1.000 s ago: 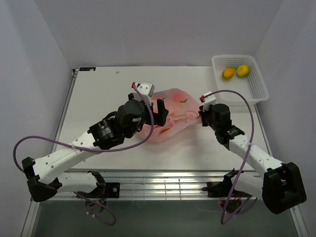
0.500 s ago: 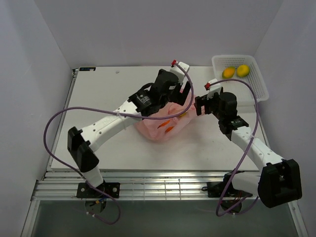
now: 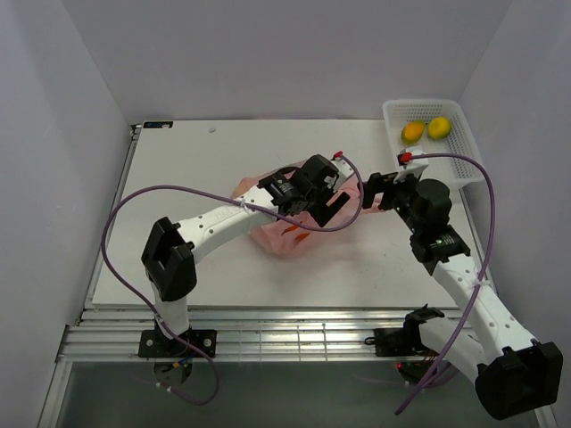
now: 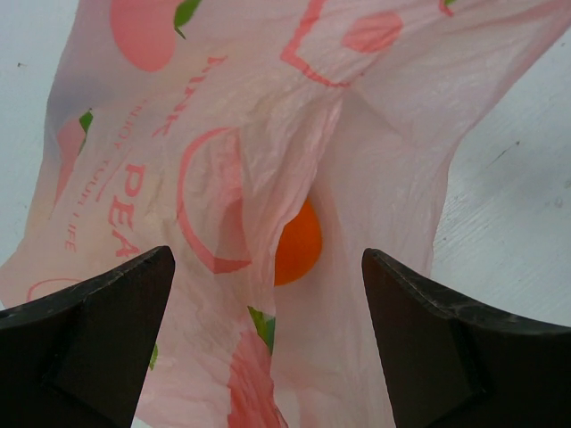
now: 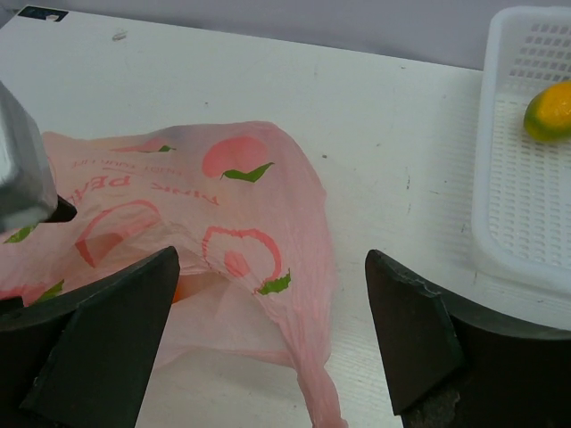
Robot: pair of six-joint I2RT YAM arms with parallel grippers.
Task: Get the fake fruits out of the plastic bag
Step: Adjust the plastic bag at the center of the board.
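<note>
The pink plastic bag point(image 3: 284, 237) printed with peaches lies crumpled mid-table, partly under my left arm. My left gripper point(image 3: 332, 201) hangs open over its right part. In the left wrist view the bag point(image 4: 268, 134) fills the frame, and an orange fake fruit point(image 4: 299, 245) shows through the film between the open left gripper point(image 4: 268, 259). My right gripper point(image 3: 373, 192) stands open just right of the bag, holding nothing. In the right wrist view the bag point(image 5: 232, 205) and its twisted end lie between the spread right gripper point(image 5: 270, 260).
A white mesh basket point(image 3: 464, 156) stands at the back right corner with two yellow-orange fruits point(image 3: 412, 132) point(image 3: 438, 127) in it; its rim point(image 5: 500, 134) and one fruit point(image 5: 551, 111) show in the right wrist view. Purple cables loop off both arms.
My right gripper opened, let go of the bag's edge and rose. The left arm came down over the bag, moving a little to the right.
</note>
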